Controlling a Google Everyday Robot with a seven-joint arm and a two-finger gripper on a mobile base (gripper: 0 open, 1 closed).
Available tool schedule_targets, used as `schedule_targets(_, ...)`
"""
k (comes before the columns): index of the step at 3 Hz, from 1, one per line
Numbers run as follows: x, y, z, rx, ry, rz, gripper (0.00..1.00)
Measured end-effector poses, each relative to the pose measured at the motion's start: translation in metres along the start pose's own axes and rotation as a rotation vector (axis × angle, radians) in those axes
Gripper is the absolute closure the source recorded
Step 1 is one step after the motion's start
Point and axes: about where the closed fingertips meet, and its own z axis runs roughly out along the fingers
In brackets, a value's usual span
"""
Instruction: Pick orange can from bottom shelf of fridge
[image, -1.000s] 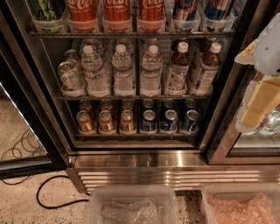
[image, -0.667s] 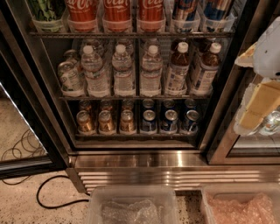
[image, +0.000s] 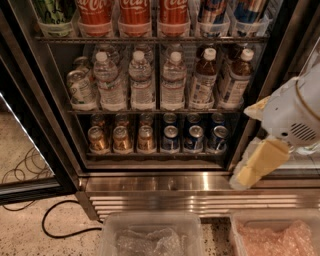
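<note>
Open fridge (image: 200, 183), orange can (image: 98, 139) on bottom shelf (image: 155, 155), tool (image: 263, 156) at right, partly cut off, grip state unreadable.

1. Water bottles (image: 141, 82): clear, white-capped, in a row on the middle rack.
2. Brown bottles (image: 204, 82): two, white-capped, just right of the water bottles.
3. Cola cans (image: 134, 12): three, red, on the top rack.
4. Blue cans (image: 193, 139): below the brown bottles.
5. Bins (image: 150, 216): two, clear, in the foreground, holding crumpled plastic.
6. Cable (image: 46, 220): black, looping on the speckled floor (image: 25, 235).
7. Gripper (image: 252, 145): at right, above the right bin.
</note>
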Motion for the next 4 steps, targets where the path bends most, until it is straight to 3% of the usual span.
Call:
schedule_targets(1, -0.006, 0.028, 0.046, -0.03, -0.11, 0.036, 0.0)
schedule_targets(2, -0.022, 0.046, 0.108, -0.042, -0.171, 0.067, 0.0)
schedule_targets(3, -0.022, 0.046, 0.108, -0.041, -0.171, 0.067, 0.0)
schedule_targets(4, -0.032, 0.053, 0.101, 0.0, -0.184, 0.076, 0.0)
